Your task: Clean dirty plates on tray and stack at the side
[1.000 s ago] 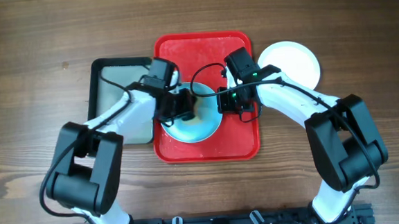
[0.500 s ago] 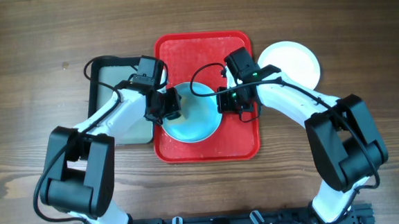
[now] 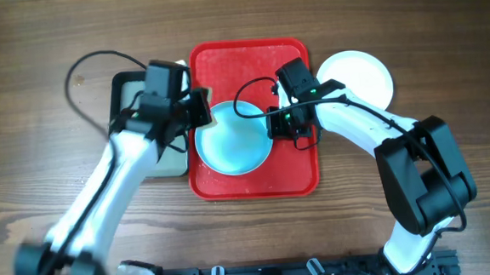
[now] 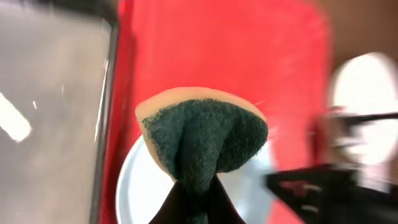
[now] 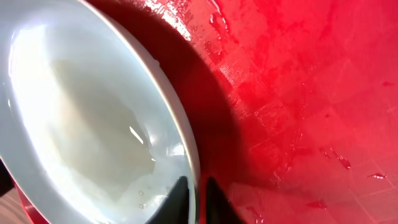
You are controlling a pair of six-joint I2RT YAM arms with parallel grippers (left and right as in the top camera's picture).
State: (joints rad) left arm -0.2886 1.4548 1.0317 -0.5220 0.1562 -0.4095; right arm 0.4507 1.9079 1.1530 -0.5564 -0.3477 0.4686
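Desk (image 3: 35, 48) layout same; red tray (image 3: 249, 56) carries the light blue plate (image 3: 233, 147), dark grey tray (image 3: 171, 162) just left of it, white plate (image 3: 360, 75) sits off-tray on the desk at right. Change — left arm has pulled back off the plate centre toward the grey tray, left gripper (image 4: 194, 202) clamped tight on the green sponge (image 4: 202, 140). Right gripper (image 5: 194, 193) has just loosened its pinch on the blue plate's rim, jaws nearly closed. Plate looks wet, no smears seen — scrub likely done, stacking next.

Left fingers (image 4: 163, 211) are pinched closed and right fingers (image 5: 176, 200) are slightly open.
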